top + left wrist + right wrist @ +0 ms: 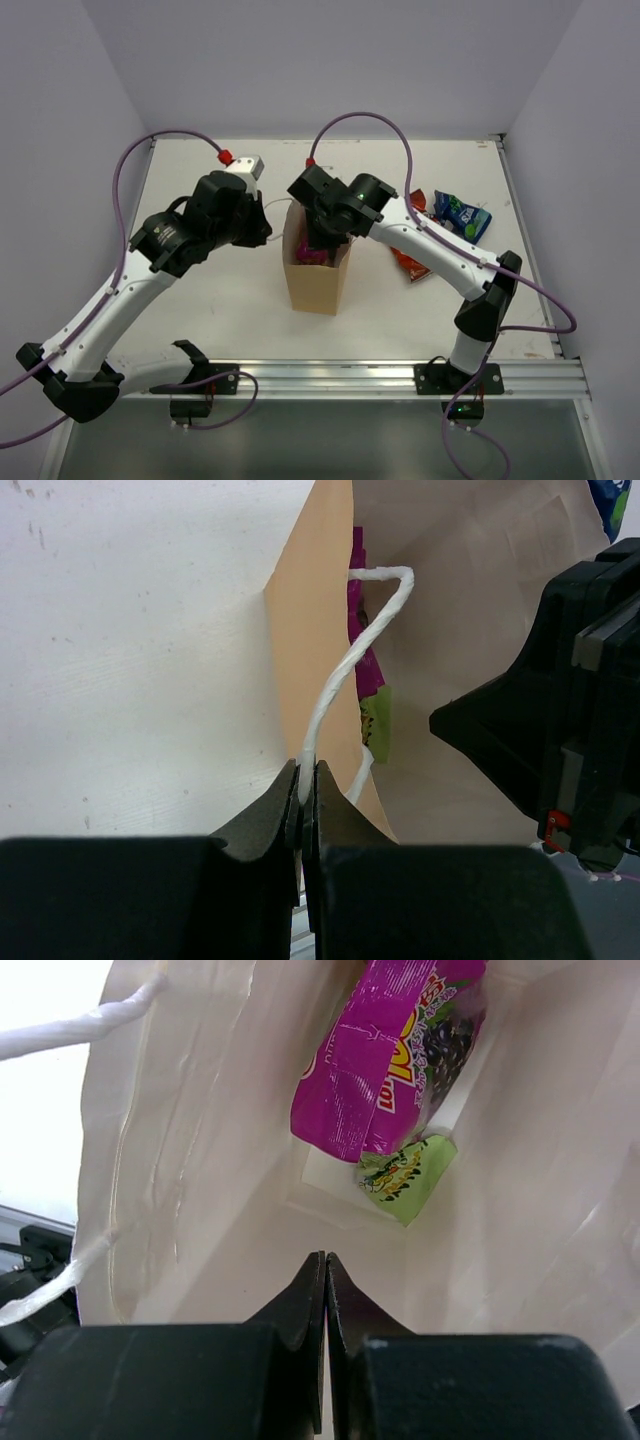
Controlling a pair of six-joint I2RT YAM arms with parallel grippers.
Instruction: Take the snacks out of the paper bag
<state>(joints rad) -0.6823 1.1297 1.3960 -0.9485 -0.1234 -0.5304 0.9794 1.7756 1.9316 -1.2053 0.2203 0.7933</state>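
The tan paper bag (318, 287) stands upright at the table's middle. My left gripper (308, 778) is shut on its white cord handle (352, 658) at the bag's left rim (312, 630). My right gripper (326, 1262) is shut and empty, pointing down into the open bag (190, 1170), above the purple packet (385, 1055), which lies at the bottom and also shows in the top view (312, 257). A light green piece (405, 1172) lies by the packet's lower end. The blue packet (462, 214) and the red-orange chip bag (410, 263) lie on the table to the right of the bag.
The white table (210, 300) has raised walls at the back and sides. An aluminium rail (400, 378) runs along the near edge. Purple cables (150, 140) loop above both arms. The right gripper's black body (560, 720) shows at the right side of the left wrist view.
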